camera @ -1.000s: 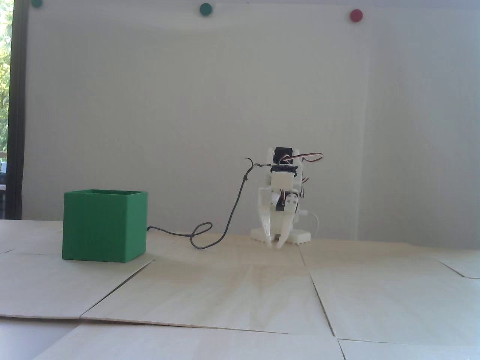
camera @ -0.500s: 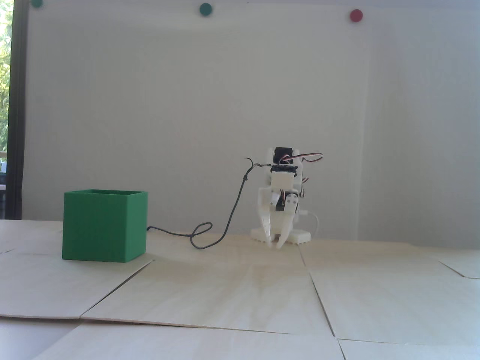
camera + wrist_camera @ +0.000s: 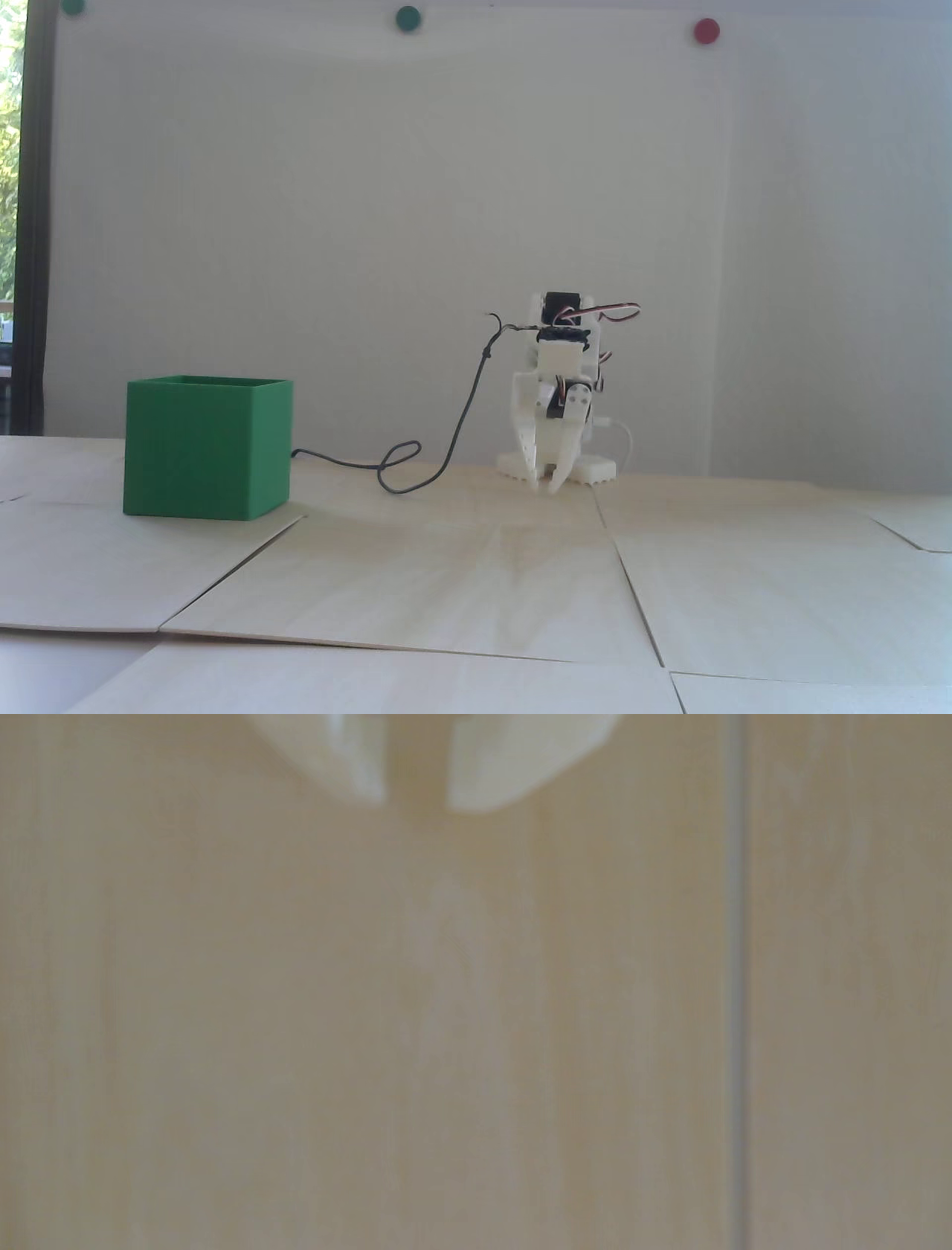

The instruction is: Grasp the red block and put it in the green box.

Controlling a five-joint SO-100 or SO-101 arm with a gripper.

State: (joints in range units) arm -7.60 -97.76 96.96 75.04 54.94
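The gripper [image 3: 545, 487] is hanging over the table [image 3: 476, 565], fingertips slightly parted and pinching nothing, with the green box [image 3: 201, 450] standing well apart to its left in the fixed view. The red block is appearing in neither view, so its bearing and long axis cannot be told.

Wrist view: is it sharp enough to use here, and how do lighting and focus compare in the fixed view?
Wrist view: soft and blurred throughout; the gripper shows only as two pale tips with a narrow gap, over the wood table. Fixed view: sharper but hazy, with bright daylight at the left edge; the green box and the black cable read clearly. No red block shows in either view.
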